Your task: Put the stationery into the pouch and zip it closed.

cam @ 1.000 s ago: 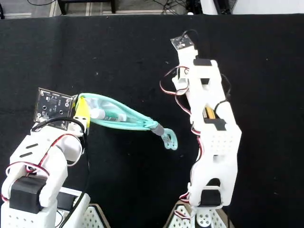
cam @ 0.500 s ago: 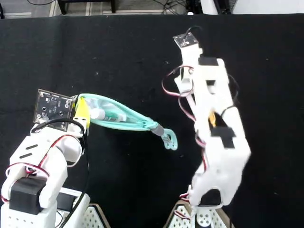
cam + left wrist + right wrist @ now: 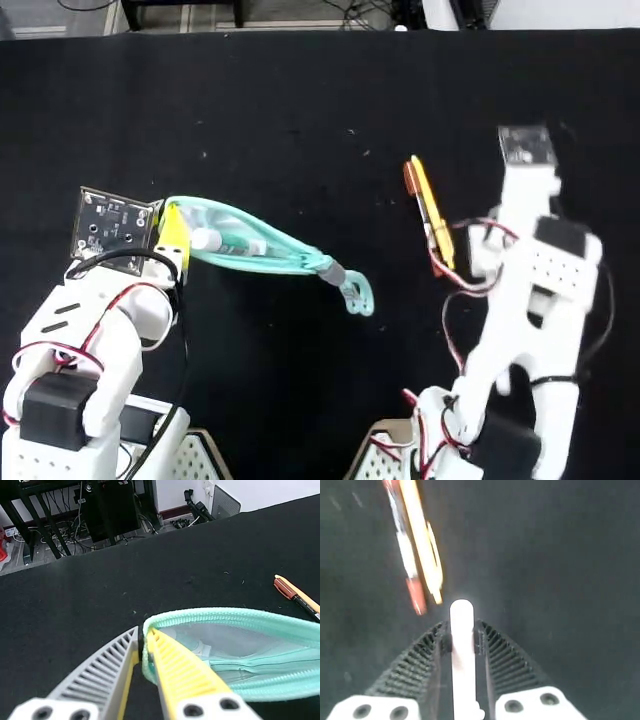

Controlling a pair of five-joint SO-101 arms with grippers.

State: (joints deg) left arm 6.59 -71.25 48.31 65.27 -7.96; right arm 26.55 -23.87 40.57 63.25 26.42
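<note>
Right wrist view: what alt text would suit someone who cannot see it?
The right gripper clamps a white stick over a black table. Beyond it lie a yellow pen and a red-tipped pen, side by side.

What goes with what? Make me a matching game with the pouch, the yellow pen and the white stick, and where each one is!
Things:
1. pouch
2. yellow pen
3. white stick

Places:
A. lying loose on the black table
B. pinched in the right gripper
C. gripped at one end by the left gripper

Pairs: 1-C, 2-A, 3-B.
</note>
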